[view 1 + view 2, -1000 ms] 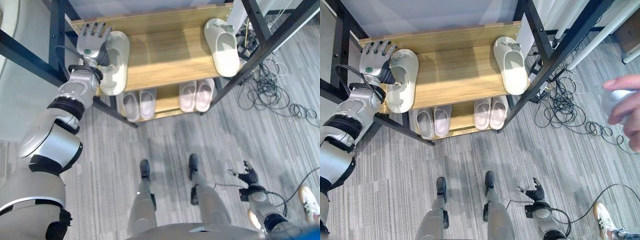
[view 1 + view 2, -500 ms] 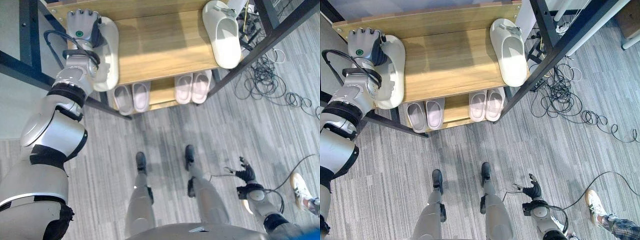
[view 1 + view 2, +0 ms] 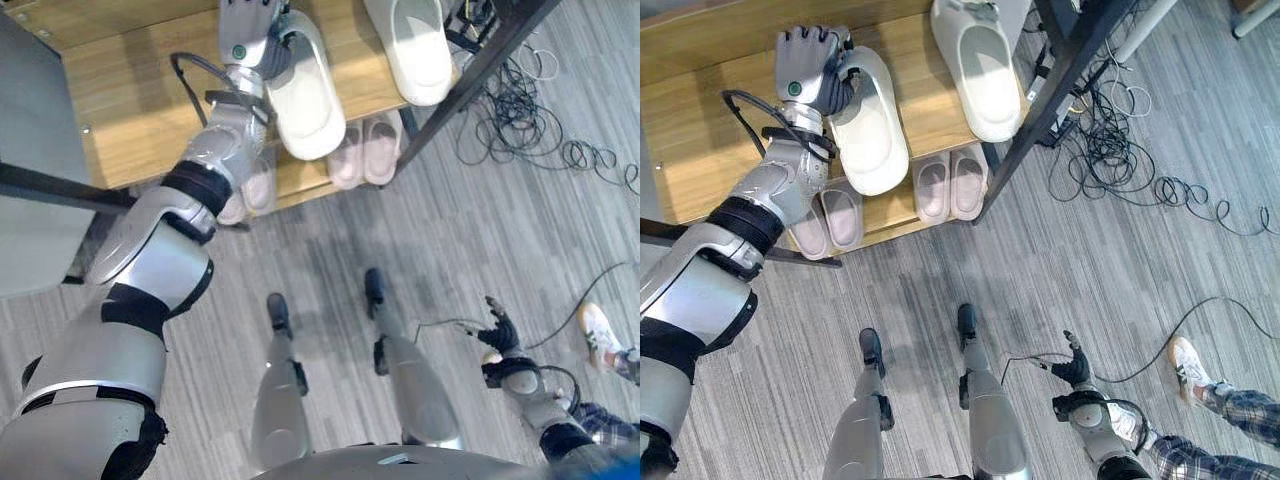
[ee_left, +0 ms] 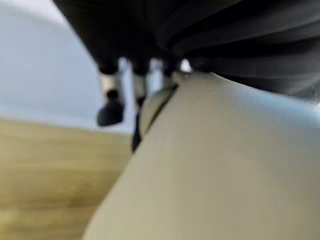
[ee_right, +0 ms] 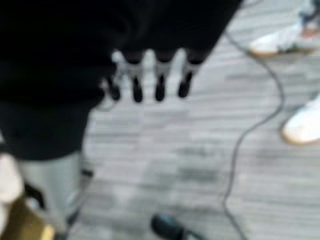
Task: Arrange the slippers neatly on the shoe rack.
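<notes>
Fingers of the right hand point(image 3: 1076, 368) hang relaxed and straight low over the floor, near a person's white shoe point(image 3: 1188, 362). At the shoe rack's top shelf point(image 3: 700, 150), the left hand point(image 3: 808, 68) grips a white slipper point(image 3: 870, 125), which has moved from the shelf's left end to just beside the second slipper point(image 3: 977, 65); two pale pairs point(image 3: 945, 188) sit below.

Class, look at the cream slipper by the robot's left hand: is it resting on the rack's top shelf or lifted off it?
Cannot tell. The left hand grips the cream slipper at the top shelf; whether there is contact underneath is hidden.
</notes>
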Available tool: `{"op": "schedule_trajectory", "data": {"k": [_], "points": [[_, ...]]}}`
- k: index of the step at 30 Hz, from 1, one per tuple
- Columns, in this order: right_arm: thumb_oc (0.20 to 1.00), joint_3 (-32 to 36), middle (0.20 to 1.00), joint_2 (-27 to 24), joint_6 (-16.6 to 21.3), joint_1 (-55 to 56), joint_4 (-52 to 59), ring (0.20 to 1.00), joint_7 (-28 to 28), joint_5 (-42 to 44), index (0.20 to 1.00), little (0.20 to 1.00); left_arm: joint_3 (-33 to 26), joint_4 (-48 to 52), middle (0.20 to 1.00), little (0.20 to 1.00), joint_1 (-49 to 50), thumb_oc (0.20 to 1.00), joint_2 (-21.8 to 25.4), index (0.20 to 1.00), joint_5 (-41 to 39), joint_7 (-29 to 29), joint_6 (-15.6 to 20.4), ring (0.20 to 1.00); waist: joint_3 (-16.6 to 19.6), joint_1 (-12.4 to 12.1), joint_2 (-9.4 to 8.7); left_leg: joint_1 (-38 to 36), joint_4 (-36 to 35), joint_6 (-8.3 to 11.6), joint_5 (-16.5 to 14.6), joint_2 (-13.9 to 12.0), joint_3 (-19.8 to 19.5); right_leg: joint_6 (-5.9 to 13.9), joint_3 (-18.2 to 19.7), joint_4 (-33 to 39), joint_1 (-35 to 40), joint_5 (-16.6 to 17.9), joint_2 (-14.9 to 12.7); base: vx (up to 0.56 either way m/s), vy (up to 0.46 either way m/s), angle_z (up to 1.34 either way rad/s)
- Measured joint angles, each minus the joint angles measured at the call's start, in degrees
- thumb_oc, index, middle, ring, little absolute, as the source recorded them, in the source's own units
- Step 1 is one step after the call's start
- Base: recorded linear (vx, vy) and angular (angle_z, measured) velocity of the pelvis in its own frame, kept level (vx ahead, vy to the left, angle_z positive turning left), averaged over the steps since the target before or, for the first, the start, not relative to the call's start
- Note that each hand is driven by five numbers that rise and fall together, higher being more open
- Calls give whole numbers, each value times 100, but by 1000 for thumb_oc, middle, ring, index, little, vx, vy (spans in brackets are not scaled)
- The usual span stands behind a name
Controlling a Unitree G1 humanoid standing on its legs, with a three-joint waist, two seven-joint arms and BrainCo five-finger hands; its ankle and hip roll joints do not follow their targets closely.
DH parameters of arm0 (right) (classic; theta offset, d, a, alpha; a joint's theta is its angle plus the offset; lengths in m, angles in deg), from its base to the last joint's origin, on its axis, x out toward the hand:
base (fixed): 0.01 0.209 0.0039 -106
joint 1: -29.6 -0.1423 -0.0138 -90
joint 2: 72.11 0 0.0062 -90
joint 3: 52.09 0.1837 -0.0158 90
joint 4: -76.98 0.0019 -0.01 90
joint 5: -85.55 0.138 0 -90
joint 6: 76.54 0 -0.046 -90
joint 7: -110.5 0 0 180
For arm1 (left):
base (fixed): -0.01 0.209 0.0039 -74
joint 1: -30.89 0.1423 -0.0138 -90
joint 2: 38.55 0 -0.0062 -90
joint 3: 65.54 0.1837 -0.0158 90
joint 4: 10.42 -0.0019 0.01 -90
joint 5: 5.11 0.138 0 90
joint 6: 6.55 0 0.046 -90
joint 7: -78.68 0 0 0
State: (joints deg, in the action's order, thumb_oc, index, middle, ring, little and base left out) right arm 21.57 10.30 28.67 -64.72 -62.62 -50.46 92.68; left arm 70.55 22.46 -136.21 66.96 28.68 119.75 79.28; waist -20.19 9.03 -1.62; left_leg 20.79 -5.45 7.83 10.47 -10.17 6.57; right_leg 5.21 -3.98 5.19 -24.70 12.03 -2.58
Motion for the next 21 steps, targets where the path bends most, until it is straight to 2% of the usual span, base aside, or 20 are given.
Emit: {"op": "schedule_trajectory", "data": {"k": [1, 5, 7, 8, 10, 12, 13, 21], "points": [[1000, 38, 1000, -24, 8, -1, -102, 1000, 26, 1, 1000, 1000, -59, -170, 200, 200, -95, 200, -137, 200, 12, 7, -123, 200, -8, 14, 15, -14, 1, 4, -3, -23, 73, -9, 34, 0, -12, 7, 23, 1, -67, -20], [1000, 17, 1000, -156, 24, -55, -189, 1000, 41, 44, 1000, 1000, 82, -795, 200, 200, -489, 200, -322, 200, 12, -10, -190, 200, -2, 88, 24, 1, -1, 6, -5, -41, 126, -49, 118, 0, -77, 37, 54, 10, -50, -12], [1000, 14, 1000, -406, 28, -66, -199, 1000, 58, 49, 1000, 1000, 623, -1067, 200, 200, -718, 200, -191, 200, 131, -22, -208, 200, 6, 103, 32, 21, -1, 10, -9, -42, 209, -71, 177, -1, -134, 57, 56, -2, -53, -13], [1000, 20, 1000, -416, 112, -29, -292, 1000, 80, 44, 1000, 1000, 427, -1035, 200, 200, -672, 200, -190, 200, 179, -67, -240, 200, 11, 88, 40, 27, -1, 9, -9, -47, 219, -81, 189, -3, -149, 67, 63, -16, -50, -8], [1000, -105, 1000, -306, 124, 4, -655, 1000, 89, 42, 1000, 1000, -126, -1040, 200, 200, -598, 200, -522, 200, 159, -67, -379, 200, 28, 86, 35, 43, -1, 10, -9, -43, 215, -88, 179, -9, -161, 72, 58, 0, 0, 0], [1000, -144, 1000, -225, 131, -104, -656, 1000, 129, 40, 1000, 1000, 22, -1223, 200, 200, -687, 200, -541, 200, 172, -74, -448, 200, 89, 117, 44, 64, -26, -12, -23, -14, 224, -91, 216, -25, -211, 75, 23, -4, 5, -5], [1000, -250, 1000, -220, 98, -249, -699, 1000, 140, 40, 1000, 1000, 364, -1293, 200, 200, -760, 200, -406, 200, 181, -88, -440, 200, 179, 180, 39, 152, -22, -13, -23, 3, 251, -83, 256, -52, -339, 79, 23, -7, 5, -9], [1000, -240, 1000, -161, 141, -253, -697, 1000, 147, 39, 1000, 1000, 343, -1312, 200, 200, -837, 200, -376, 200, 106, -81, -480, 200, 237, 182, 39, 258, -3, -32, -10, 19, 308, -88, 326, -103, -495, 150, 20, -3, 0, -3]]}}
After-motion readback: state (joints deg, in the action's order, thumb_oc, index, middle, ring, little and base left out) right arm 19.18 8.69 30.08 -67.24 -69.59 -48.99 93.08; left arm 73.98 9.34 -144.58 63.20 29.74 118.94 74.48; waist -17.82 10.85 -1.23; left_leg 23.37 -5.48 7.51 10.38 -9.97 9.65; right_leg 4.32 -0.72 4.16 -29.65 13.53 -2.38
